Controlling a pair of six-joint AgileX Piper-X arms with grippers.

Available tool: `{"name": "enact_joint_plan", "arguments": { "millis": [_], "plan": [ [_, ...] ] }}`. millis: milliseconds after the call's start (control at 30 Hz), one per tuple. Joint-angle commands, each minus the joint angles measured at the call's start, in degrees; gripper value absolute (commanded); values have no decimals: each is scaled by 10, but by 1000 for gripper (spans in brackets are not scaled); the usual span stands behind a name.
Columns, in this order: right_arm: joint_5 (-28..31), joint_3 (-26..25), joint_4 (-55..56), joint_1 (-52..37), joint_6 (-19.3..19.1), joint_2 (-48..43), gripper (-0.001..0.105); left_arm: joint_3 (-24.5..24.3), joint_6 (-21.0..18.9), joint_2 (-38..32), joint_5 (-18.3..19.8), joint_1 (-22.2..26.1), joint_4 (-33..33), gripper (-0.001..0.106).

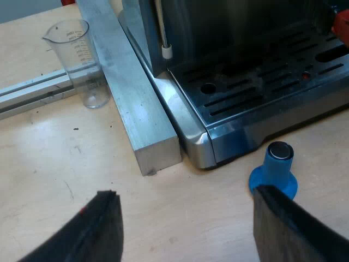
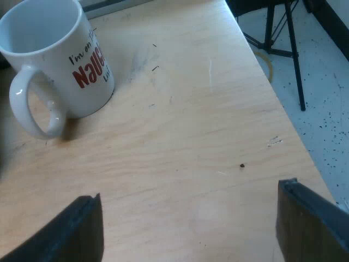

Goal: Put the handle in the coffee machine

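**Both grippers open over the table; red handle end at the machine's front**

The left gripper [image 1: 188, 232] hangs over the pale wooden table [image 1: 54, 158], its two black fingers wide apart with nothing between them. Just ahead stands the stainless-steel espresso machine [image 1: 245, 43], its slotted drip tray [image 1: 262, 87] facing the gripper. A thin steam wand [image 1: 162, 33] hangs by the tray's edge. The red end of the handle [image 1: 342, 24] shows at the machine's front, above the drip tray; how it is seated there I cannot tell. A blue tamper [image 1: 277, 164] stands on its wide base just before the tray's corner, near one finger. A square aluminium bar [image 1: 139, 109] lies along the machine's side. Beyond it a clear measuring glass [image 1: 82, 60] stands upright by a flat metal rail [image 1: 32, 90].

The right gripper [image 2: 188, 229] hovers over the same wood, jaws spread and holding nothing. A white mug with red and black lettering [image 2: 60, 60] stands upright, apart from the fingers. Past the table edge lie a speckled floor [image 2: 322, 109] and a black stand's legs [image 2: 295, 54].
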Motion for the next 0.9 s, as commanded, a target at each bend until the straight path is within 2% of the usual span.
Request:
{"name": "enact_joint_plan", "arguments": {
  "millis": [33,100,267,567,900],
  "plan": [
    [-5,-4,-7,-3,-1,-25,67,1,-5,-34,-4,-1,-9,55],
    [-5,-4,-7,-3,-1,-25,67,1,-5,-34,-4,-1,-9,55],
    [-5,-4,-7,-3,-1,-25,67,2,-5,-34,-4,-48,-11,55],
    [-5,-4,-7,-3,-1,-25,67,2,-5,-34,-4,-15,-11,55],
    [-5,-4,-7,-3,-1,-25,67,2,-5,-34,-4,-14,-11,55]
  ]
}}
